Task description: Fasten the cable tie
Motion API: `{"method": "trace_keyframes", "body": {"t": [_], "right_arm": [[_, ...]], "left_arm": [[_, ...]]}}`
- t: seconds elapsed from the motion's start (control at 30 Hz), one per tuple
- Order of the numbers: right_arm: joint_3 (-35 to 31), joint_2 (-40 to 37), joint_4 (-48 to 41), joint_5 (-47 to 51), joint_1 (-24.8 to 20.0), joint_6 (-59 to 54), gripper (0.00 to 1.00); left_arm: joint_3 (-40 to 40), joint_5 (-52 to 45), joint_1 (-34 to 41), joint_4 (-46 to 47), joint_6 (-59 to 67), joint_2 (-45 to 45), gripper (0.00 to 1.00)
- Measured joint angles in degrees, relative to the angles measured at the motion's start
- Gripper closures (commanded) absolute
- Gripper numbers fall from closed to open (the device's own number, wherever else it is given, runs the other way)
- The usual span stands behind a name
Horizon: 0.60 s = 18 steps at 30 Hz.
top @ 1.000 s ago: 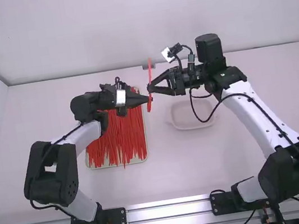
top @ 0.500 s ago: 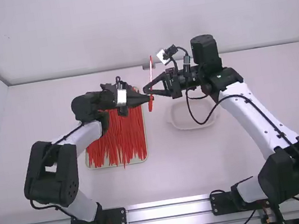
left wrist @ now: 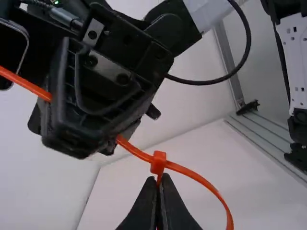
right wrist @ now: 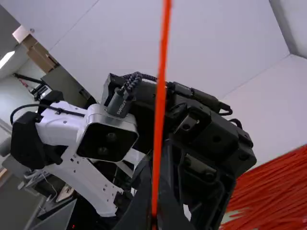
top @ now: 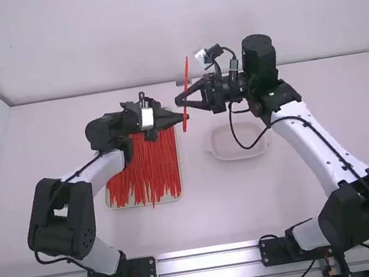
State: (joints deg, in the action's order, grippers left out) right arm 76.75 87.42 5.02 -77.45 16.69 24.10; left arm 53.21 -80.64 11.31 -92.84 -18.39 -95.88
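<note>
Between two pairs of fully closed fingers, above the table (top: 282, 179), sits a red cable tie (top: 186, 78). The left gripper (top: 183, 118) pinches it just beside the head (left wrist: 158, 162) (tail already threaded). The right gripper (top: 179, 101) pinches the tail (right wrist: 163, 72), which stands near-upright beyond its fingers, tip upward. Tightening looks to be in hand; next, pull the tail lengthwise.

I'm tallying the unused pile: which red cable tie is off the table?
The cable tie held aloft between left pincer and right pincer; the rest lie piled.

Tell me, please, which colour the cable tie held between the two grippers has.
The cable tie is plain orange-red; the left wrist view shows it best.
</note>
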Motion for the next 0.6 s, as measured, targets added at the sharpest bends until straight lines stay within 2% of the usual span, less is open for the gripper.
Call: {"method": "trace_keyframes", "body": {"t": [0.27,0.43,0.47,0.5,0.53,0.57,0.6], "right_arm": [[-0.02,0.04,9.11,-1.86,-0.55,7.28,1.0],[-0.02,0.07,9.57,-3.17,-1.01,8.87,1.0],[-0.02,0.07,9.57,-3.5,-1.01,8.98,1.0],[-0.02,0.04,9.94,-4.04,-1.01,9.16,1.0],[0.0,0.04,10.01,-4.26,-1.05,9.22,1.0],[0.0,0.04,10.29,-5.01,-1.2,9.18,1.0],[0.0,0.04,10.29,-5.51,-1.29,9.09,1.0]], "left_arm": [[-0.39,0.35,0.02,-0.11,0.0,0.11,0.99],[-0.42,-0.04,0.04,-0.02,0.0,0.15,0.98],[-0.5,-0.15,0.07,0.0,0.02,0.15,0.92],[-0.76,-0.59,0.13,0.31,-0.07,0.15,0.71],[-0.94,-0.66,0.11,0.26,-0.13,0.15,0.62],[-1.57,-0.96,0.13,0.66,-0.76,0.15,0.46],[-1.92,-1.07,0.13,0.72,-1.18,0.15,0.11]]}}
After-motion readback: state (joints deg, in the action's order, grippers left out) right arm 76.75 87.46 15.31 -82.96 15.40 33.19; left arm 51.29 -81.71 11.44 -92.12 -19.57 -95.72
